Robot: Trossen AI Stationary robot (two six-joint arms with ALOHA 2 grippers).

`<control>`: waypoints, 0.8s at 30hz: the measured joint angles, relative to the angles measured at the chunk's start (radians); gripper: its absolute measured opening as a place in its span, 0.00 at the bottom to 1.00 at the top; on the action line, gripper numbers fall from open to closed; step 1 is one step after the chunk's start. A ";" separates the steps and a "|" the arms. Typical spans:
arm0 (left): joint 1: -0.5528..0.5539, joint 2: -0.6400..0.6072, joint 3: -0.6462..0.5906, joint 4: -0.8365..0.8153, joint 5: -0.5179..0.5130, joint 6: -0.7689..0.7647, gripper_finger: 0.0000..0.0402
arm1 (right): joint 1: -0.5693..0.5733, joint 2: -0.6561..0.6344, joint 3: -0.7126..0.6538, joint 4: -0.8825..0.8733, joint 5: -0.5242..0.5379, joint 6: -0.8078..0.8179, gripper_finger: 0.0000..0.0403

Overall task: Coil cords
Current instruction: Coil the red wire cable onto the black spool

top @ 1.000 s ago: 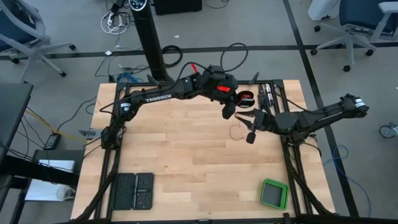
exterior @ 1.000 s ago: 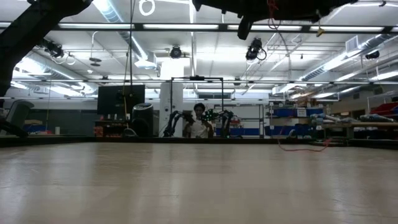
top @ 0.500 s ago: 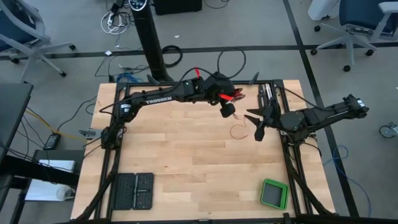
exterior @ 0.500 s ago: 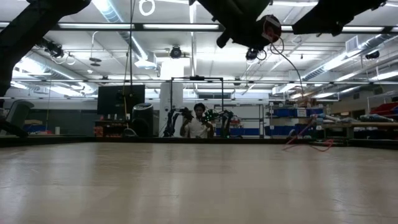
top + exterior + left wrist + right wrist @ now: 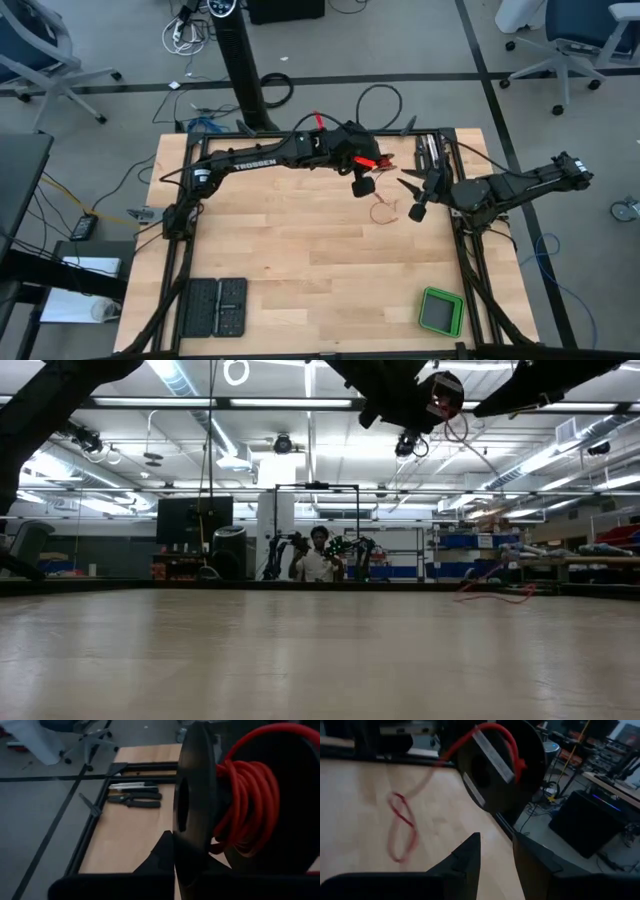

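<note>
My left gripper (image 5: 366, 170) is shut on a black spool (image 5: 376, 160) wound with the thin red-orange cord (image 5: 246, 805), held high above the table's far right part. The spool also shows in the low view (image 5: 444, 395) and the right wrist view (image 5: 500, 762). A strand leaves the spool (image 5: 465, 740) and ends in loose loops lying on the table (image 5: 385, 210) (image 5: 400, 825) (image 5: 495, 592). My right gripper (image 5: 412, 196) is open and empty, just right of the spool, above the loose loops. The cord's dark end piece does not show. My left gripper holds the spool by the thin rim of one flange: one finger (image 5: 165, 855) lies against the outer face of that flange (image 5: 192, 827), and the spool hides the other finger. The spool is lifted clear of the table, with the cord strand hanging slack from it.
Pliers and other hand tools (image 5: 430, 155) (image 5: 135, 800) lie by the table's far right edge. A green box (image 5: 440, 312) sits near the front right corner and a black tray (image 5: 218, 305) at the front left. A person (image 5: 318, 560) sits beyond the table.
My left gripper has turned the spool and carried it a little toward the table's left. My right gripper has drawn back from the spool toward the table's right edge. The loose cord on the table has shifted.
</note>
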 joint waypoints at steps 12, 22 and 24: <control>-0.015 0.001 -0.051 0.077 0.031 0.017 0.01 | -0.016 0.022 0.000 0.081 -0.110 -0.114 0.27; -0.017 0.001 -0.050 0.083 0.029 0.027 0.01 | -0.100 0.083 0.000 0.166 -0.197 -0.170 0.03; -0.018 0.001 -0.050 0.075 0.026 0.033 0.01 | -0.112 0.078 0.000 0.148 -0.219 -0.140 0.02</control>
